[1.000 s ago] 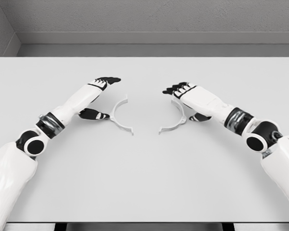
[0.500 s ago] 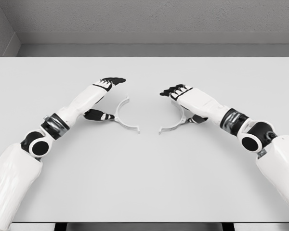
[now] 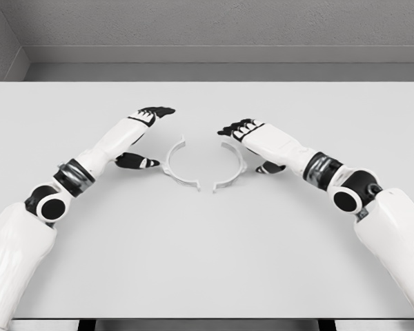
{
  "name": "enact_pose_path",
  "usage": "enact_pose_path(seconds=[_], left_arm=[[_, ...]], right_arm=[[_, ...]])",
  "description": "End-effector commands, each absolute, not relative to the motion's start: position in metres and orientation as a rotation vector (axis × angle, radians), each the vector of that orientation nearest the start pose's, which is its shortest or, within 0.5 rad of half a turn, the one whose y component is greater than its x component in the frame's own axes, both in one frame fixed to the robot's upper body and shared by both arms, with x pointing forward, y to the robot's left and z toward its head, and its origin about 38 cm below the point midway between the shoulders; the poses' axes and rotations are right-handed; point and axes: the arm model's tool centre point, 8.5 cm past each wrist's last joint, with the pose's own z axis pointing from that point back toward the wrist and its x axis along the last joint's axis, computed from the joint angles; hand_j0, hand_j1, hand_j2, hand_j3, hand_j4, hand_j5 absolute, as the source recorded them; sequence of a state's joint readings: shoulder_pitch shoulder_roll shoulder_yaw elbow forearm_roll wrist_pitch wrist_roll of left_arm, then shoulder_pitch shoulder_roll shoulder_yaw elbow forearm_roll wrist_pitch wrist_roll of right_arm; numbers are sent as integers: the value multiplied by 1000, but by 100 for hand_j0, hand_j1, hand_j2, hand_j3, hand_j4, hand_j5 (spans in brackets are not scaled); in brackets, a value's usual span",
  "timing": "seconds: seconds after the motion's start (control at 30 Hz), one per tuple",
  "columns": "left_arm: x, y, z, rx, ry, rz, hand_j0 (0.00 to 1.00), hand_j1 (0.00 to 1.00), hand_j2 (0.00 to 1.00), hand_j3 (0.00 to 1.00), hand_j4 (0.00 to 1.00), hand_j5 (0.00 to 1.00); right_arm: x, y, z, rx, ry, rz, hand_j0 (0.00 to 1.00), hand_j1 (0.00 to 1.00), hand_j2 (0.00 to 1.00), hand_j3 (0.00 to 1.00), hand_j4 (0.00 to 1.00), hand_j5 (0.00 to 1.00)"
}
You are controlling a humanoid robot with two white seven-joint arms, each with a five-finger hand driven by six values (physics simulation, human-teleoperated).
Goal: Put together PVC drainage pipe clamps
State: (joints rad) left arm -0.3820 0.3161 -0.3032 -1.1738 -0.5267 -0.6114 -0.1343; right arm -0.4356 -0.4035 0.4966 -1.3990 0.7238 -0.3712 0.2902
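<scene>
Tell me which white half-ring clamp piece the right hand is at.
The right white semicircular clamp half, opening leftward, sits against the right hand; the left half opens rightward beside the left hand.

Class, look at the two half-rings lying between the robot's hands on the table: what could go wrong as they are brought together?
1. The left half-ring and right half-ring face each other with a gap; their ends may miss and overlap.
2. The right hand pushes from outside, so its half-ring may pivot on the table.
</scene>
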Motion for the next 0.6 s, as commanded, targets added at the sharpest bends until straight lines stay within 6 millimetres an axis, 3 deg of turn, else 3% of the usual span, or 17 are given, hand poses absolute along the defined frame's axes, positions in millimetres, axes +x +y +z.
enact_pose_path(seconds=[0.0,0.1,0.2,0.3,0.43,0.57], left_arm=[[443,237,100,303,-1818,-1294,100,100,100,100,100,100],[443,237,93,293,-1800,-1291,100,100,100,100,100,100],[443,234,91,286,-1797,-1293,100,100,100,100,100,100],[443,232,91,286,-1799,-1295,100,100,100,100,100,100],[443,229,91,280,-1804,-1290,100,100,100,100,100,100],[443,227,91,277,-1806,-1289,100,100,100,100,100,100]], right_arm=[[437,-190,125,-455,-1586,1746,100,100,100,100,100,100],[444,-195,144,-489,-1621,1728,100,100,100,100,100,100],[449,-258,215,-685,-1707,1583,100,100,100,100,100,100],[431,-304,212,-685,-1669,1584,100,100,100,100,100,100],[393,-384,216,-800,-1683,1497,100,100,100,100,100,100],[391,-390,216,-806,-1663,1492,100,100,100,100,100,100]])
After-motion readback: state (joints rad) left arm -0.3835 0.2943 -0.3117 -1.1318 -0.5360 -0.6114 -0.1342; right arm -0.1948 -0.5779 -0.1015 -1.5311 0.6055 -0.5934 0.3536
